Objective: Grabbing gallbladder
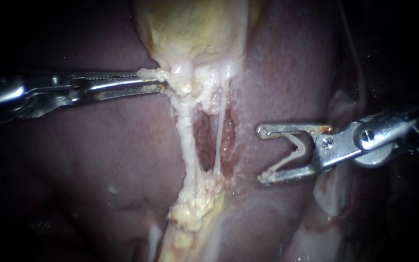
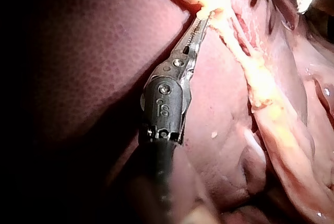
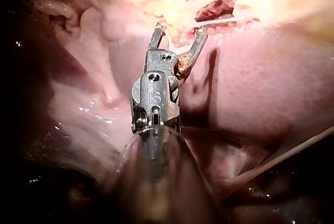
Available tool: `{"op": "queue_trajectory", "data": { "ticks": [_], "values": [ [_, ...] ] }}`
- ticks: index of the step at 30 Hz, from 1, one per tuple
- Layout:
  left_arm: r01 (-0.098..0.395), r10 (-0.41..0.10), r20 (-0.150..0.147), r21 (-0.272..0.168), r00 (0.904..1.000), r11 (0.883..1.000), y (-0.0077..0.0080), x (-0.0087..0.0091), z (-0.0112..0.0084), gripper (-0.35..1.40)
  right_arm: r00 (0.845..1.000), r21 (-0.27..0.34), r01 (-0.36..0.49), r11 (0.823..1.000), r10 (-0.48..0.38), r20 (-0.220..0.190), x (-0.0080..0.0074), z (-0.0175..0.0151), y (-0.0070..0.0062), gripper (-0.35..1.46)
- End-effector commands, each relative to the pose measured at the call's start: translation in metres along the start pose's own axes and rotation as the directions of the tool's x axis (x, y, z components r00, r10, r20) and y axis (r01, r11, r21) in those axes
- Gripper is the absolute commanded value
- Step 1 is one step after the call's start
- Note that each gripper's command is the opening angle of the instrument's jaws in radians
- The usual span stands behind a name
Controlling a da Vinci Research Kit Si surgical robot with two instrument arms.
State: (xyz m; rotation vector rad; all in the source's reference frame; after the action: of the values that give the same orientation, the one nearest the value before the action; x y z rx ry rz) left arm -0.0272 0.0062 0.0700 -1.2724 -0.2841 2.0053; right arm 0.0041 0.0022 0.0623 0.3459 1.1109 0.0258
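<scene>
Steel, bright: right instrument sits nearest, entering from the right. Its jaws are spread wide, gap plain, nothing gripped. The tips lie over the liver, just beside the tubes and not touching them.

Pale yellow fatty clump low in the endoscope view. Two whitish tubes run up from it side by side, the thick tube on the left and the thin tube on the right, with a reddish hollow between them.

Further back, the left instrument has its jaws pinched on pale tissue at the narrow lower end of the gallbladder. Gallbladder yellowish, on the liver, farthest away, above the tubes. Left wrist view agrees: jaws closed on that pale edge.
</scene>
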Motion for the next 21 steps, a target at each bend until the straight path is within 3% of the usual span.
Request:
{"op": "queue_trajectory", "data": {
  "ticks": [1,7,10,13,21],
  "values": [
    [0.004,-0.004,0.000,-0.002,1.0000,1.000,-0.0003,0.0006,-0.0006,-0.35,1.000,0.000,0.000,1.000,0.000,0.000,0.0000,0.0000,0.0000,0.50],
    [0.026,-0.025,-0.048,0.015,0.9986,1.000,-0.0022,0.0047,-0.0056,-0.35,1.000,0.000,0.000,1.000,0.000,0.000,0.0000,-0.0001,0.0000,0.50],
    [0.027,-0.026,-0.046,0.031,0.9986,0.999,-0.0029,0.0055,-0.0070,-0.35,1.000,0.000,0.000,1.000,0.000,0.000,0.0000,-0.0001,0.0000,0.50],
    [0.030,-0.028,-0.046,0.050,0.9986,0.998,-0.0029,0.0052,-0.0071,-0.35,1.000,0.000,0.000,1.000,0.000,0.000,0.0000,-0.0001,0.0000,0.50],
    [0.029,-0.027,-0.047,0.045,0.9985,0.999,-0.0027,0.0048,-0.0065,-0.35,1.000,0.000,0.000,1.000,0.000,0.000,0.0000,-0.0001,0.0000,0.50]
  ]
}}
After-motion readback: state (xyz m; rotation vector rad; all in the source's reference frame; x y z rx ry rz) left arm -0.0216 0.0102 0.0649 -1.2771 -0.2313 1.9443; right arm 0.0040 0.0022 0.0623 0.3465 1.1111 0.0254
